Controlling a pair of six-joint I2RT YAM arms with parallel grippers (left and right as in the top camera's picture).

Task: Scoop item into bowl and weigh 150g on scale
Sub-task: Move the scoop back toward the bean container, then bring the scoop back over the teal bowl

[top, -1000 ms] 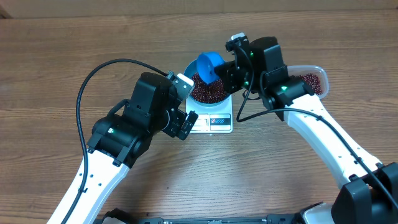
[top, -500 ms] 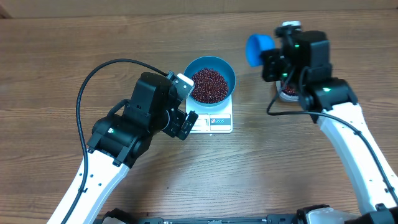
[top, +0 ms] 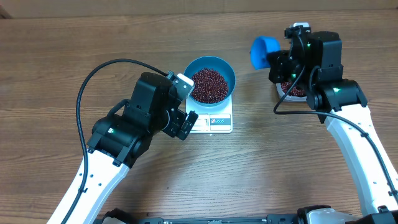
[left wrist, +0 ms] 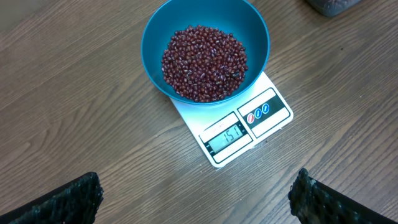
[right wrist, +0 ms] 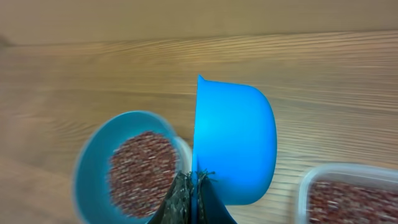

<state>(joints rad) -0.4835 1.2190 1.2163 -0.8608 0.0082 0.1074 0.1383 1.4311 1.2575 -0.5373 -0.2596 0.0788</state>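
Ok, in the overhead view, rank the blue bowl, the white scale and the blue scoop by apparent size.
Largest: blue bowl.
Next: white scale, but this is unsure, since the bowl covers much of it.
Smallest: blue scoop.

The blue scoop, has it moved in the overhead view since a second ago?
Yes. The scoop was over the bowl on the scale; now it is clear of the bowl, off to its right.

Even, soft light; right wrist view seems somewhat blurred
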